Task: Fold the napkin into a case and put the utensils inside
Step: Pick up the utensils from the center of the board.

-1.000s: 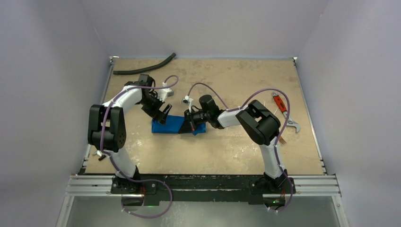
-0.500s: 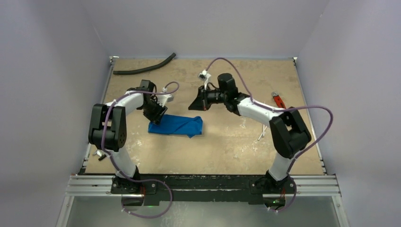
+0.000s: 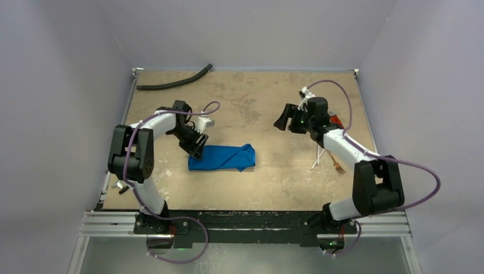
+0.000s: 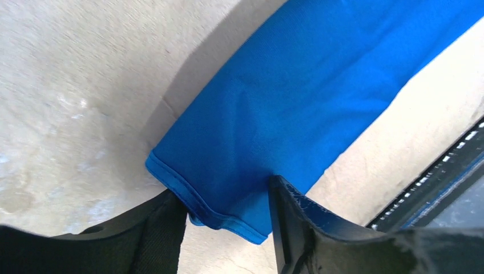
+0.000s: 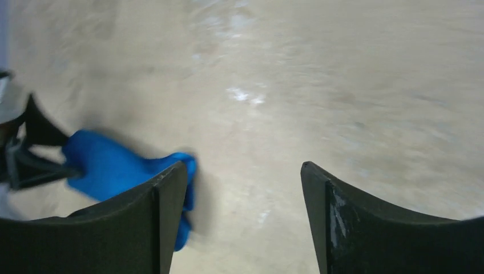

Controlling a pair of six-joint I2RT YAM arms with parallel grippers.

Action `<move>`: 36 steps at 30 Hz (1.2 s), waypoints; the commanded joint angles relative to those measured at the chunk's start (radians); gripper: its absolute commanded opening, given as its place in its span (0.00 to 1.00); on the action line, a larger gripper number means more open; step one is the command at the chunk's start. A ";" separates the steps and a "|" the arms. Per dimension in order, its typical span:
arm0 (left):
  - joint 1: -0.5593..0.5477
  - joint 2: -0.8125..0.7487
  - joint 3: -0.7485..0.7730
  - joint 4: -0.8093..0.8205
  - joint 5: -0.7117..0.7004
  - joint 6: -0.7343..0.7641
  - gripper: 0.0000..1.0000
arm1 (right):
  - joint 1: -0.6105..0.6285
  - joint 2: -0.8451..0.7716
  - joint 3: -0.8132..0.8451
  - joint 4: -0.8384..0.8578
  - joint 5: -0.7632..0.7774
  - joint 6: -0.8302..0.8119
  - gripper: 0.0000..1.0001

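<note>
Blue, lying left to right: straddles left hem of napkin [image 4: 297, 103] with left gripper [image 4: 227, 194] parted; holds right gripper [image 5: 242, 168] agape, nearer utensils [image 3: 319, 156].

White arms [image 3: 160, 121] with black joints [image 3: 374, 188], looping purple cables [image 3: 421, 171], black curved fingers [image 5: 365, 228] on left claw [image 4: 224, 188] and right claw [image 5: 242, 165]

Right gripper [image 5: 242, 168], fingers spread, had bare table [image 5: 342, 85] ahead and through the gap. The napkin [image 5: 114, 165] lay low off its left finger, and the utensils [image 3: 317, 158] sat behind its wrist, under the forearm. Left gripper [image 4: 222, 188] had the napkin's hem lying across the gap between its fingers and open tabletop past the cloth's edge, with the black frame rail well beyond.
</note>
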 commanded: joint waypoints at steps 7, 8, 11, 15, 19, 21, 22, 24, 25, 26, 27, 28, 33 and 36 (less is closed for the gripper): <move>0.030 -0.114 0.140 -0.131 -0.007 -0.056 0.91 | -0.160 -0.030 -0.024 -0.111 0.454 0.056 0.80; 0.032 -0.122 0.182 -0.149 -0.025 -0.060 0.92 | -0.165 -0.015 -0.021 -0.119 0.462 0.054 0.79; 0.044 -0.132 0.286 -0.224 -0.057 -0.056 0.94 | -0.175 0.009 -0.014 -0.154 0.517 0.057 0.75; 0.090 -0.150 0.407 -0.270 -0.074 -0.031 0.96 | -0.212 -0.018 -0.042 -0.177 0.570 0.076 0.73; 0.113 -0.190 0.461 -0.189 -0.230 -0.056 0.98 | -0.290 -0.024 -0.068 -0.183 0.541 0.056 0.73; 0.126 -0.217 0.467 -0.144 -0.278 -0.058 0.98 | -0.303 -0.013 -0.068 -0.192 0.536 0.045 0.73; 0.133 -0.233 0.465 -0.120 -0.298 -0.068 0.99 | -0.305 -0.007 -0.070 -0.193 0.538 0.042 0.74; 0.148 -0.264 0.443 -0.075 -0.318 -0.082 0.99 | -0.304 0.002 -0.074 -0.184 0.537 0.041 0.74; 0.155 -0.281 0.429 -0.051 -0.317 -0.085 0.98 | -0.305 0.009 -0.074 -0.180 0.534 0.040 0.75; 0.156 -0.295 0.414 -0.031 -0.318 -0.091 0.99 | -0.305 0.017 -0.076 -0.173 0.526 0.037 0.75; 0.157 -0.307 0.402 -0.014 -0.318 -0.104 0.99 | -0.305 0.029 -0.076 -0.166 0.523 0.033 0.75; 0.157 -0.318 0.391 -0.004 -0.308 -0.119 0.99 | -0.305 0.042 -0.075 -0.162 0.521 0.029 0.75; 0.157 -0.337 0.368 -0.010 -0.229 -0.142 0.97 | -0.305 0.102 -0.072 -0.130 0.456 0.027 0.69; 0.157 -0.324 0.377 -0.026 -0.235 -0.148 0.94 | -0.305 0.075 -0.096 -0.105 0.468 0.024 0.63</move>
